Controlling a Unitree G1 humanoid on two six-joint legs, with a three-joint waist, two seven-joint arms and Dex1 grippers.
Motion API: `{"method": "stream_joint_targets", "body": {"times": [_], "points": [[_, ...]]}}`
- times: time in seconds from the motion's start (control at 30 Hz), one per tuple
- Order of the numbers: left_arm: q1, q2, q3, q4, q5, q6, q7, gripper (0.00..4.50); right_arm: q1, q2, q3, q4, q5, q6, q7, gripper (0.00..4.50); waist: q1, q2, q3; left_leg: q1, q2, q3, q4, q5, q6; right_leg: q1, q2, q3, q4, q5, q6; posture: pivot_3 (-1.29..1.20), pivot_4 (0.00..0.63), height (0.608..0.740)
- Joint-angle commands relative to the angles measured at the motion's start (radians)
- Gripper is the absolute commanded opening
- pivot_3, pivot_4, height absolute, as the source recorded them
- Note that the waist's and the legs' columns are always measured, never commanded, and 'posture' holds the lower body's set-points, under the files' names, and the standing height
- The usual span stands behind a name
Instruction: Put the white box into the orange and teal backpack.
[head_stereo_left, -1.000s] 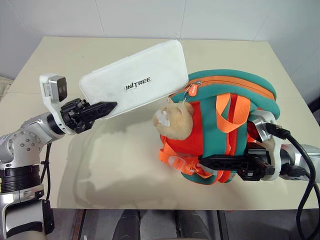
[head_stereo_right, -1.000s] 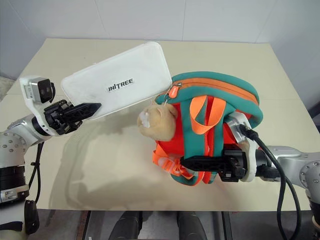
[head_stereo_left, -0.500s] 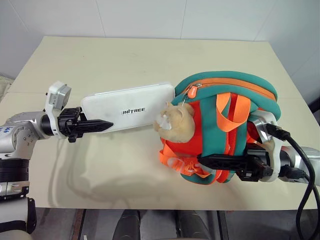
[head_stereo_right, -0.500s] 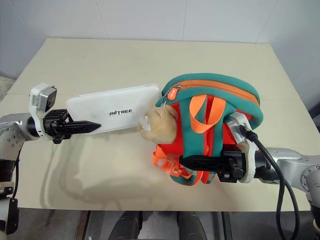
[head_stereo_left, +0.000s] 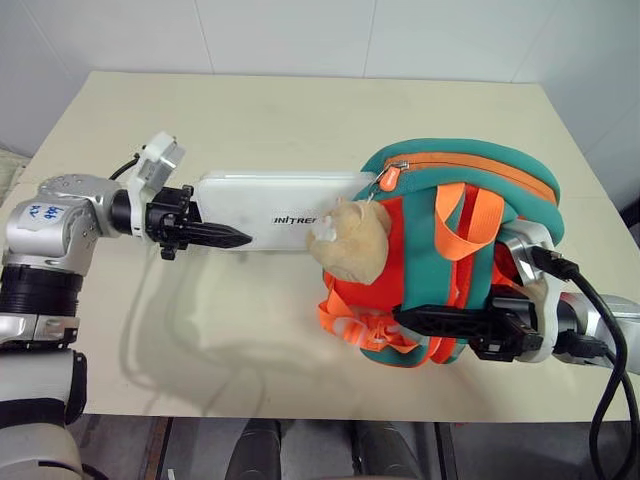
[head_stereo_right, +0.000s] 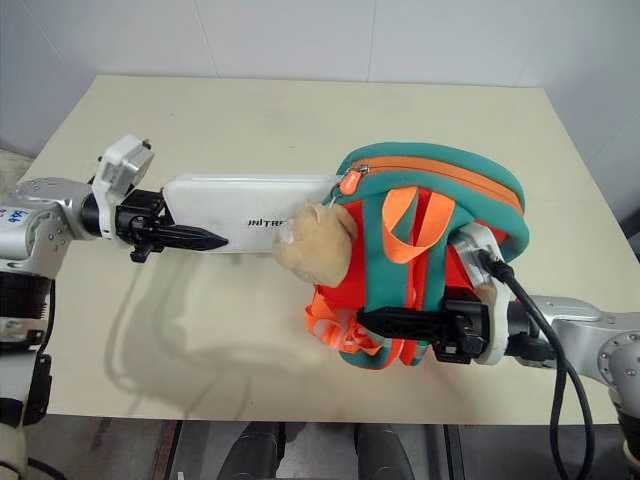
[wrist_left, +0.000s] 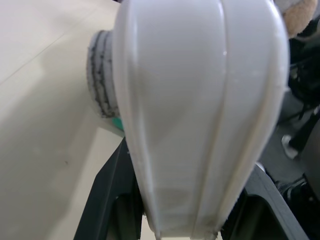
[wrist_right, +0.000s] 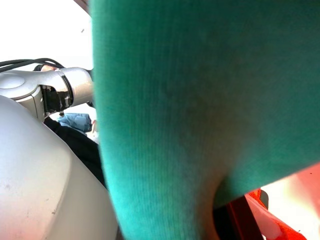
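Note:
The white box (head_stereo_left: 275, 200) hangs level over the table, its lettering partly hidden behind the tan plush toy (head_stereo_left: 350, 240). My left gripper (head_stereo_left: 236, 238) is shut on the box's left end; in the left wrist view the box (wrist_left: 200, 115) sits between the black fingers (wrist_left: 107, 202). The box's far end meets the zip opening of the orange and teal backpack (head_stereo_left: 470, 165); I cannot tell whether it is inside. The backpack stands upright at the right. My right gripper (head_stereo_left: 408, 318) is shut on its lower front, with teal fabric (wrist_right: 200, 110) pressed against that wrist camera.
The beige table (head_stereo_left: 250, 110) reaches back to a white wall, with bare surface behind and to the left of the box. Its front edge runs just below my right arm. A black cable (head_stereo_left: 600, 300) loops off my right wrist.
The white box has dropped from a raised tilt to level and slid right, up to the backpack's opening. My left gripper rolled and followed it. The right gripper and the backpack kept still.

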Motion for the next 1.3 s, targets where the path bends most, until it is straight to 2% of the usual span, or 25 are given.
{"method": "stream_joint_targets", "body": {"times": [0.03,0.2,0.4,0.53,0.73,0.97,1.3], "points": [[-0.055,0.009,-0.071,0.019,0.002,-0.067,-0.112,1.43,-0.001,0.012,0.009,-0.044,0.015,-0.017,-0.005,0.0,-0.001,0.0,0.0,0.0,0.0,0.0,0.0,0.0,0.0,0.0,0.0,0.0,0.0,0.0,0.0,0.0,0.15,0.74],[-0.137,-0.005,-0.17,0.038,0.007,-0.125,-0.112,1.43,0.002,0.019,0.016,-0.049,0.01,-0.024,-0.003,0.0,-0.001,0.0,0.0,0.0,0.0,0.0,0.001,0.0,0.0,0.0,0.0,0.0,0.001,0.0,0.0,0.0,0.15,0.74],[-0.235,-0.082,-0.234,0.098,0.031,-0.182,-0.112,1.43,-0.011,0.031,0.038,-0.046,-0.002,-0.032,-0.001,0.0,-0.001,0.0,0.0,0.0,0.0,0.0,0.001,0.0,0.0,0.0,0.001,0.0,0.001,0.0,0.0,0.0,0.15,0.74],[-0.316,-0.212,-0.22,0.172,0.079,-0.214,-0.111,1.43,-0.024,0.049,0.059,-0.043,-0.021,-0.035,0.001,0.0,0.0,0.0,0.0,-0.001,0.0,-0.001,0.002,0.0,0.0,0.0,0.001,0.0,0.002,0.0,0.0,0.0,0.15,0.74],[-0.332,-0.346,-0.205,0.202,0.118,-0.214,-0.094,1.43,-0.034,0.072,0.081,-0.045,-0.048,-0.046,0.002,0.0,-0.005,0.0,0.0,-0.002,0.0,-0.001,0.003,0.0,0.001,-0.001,0.002,0.0,0.002,0.0,0.001,0.0,0.15,0.74],[-0.334,-0.453,-0.238,0.242,0.202,-0.275,-0.095,1.43,-0.042,0.1,0.09,-0.049,-0.082,-0.058,0.0,0.0,0.001,0.0,0.0,-0.002,0.0,-0.001,0.004,0.0,0.001,-0.001,0.001,0.0,0.003,-0.001,0.001,0.0,0.15,0.74],[-0.338,-0.578,-0.173,0.308,0.265,-0.354,-0.015,1.43,-0.04,0.14,0.106,-0.06,-0.117,-0.069,-0.005,0.0,0.001,0.0,0.0,-0.002,-0.001,-0.001,0.006,0.0,0.001,0.0,0.002,0.0,0.004,0.0,0.001,0.0,0.15,0.74]]}}
